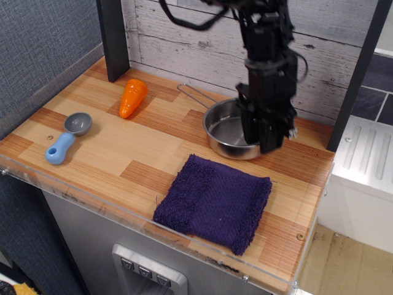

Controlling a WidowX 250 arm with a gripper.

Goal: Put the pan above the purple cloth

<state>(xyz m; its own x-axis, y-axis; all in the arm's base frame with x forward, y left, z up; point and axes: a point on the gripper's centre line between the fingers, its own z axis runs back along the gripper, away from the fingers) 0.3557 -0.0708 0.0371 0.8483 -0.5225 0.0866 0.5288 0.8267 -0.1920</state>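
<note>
Dark purple terry lies nearest: one purple cloth (214,203), roughly square, at the front edge of the wooden counter (123,153). Just behind it, on the far side, sits one stainless-steel pan (230,129), apparently resting on the wood, its wire loop handle running back and left toward the wall. The gripper (265,132) stands directly over the pan's right rim, fingers down at the wall of the pan; whether they pinch it I cannot tell. To the left, well apart: one blue-handled grey scoop (67,139), then one orange carrot (132,97) farther back.
</note>
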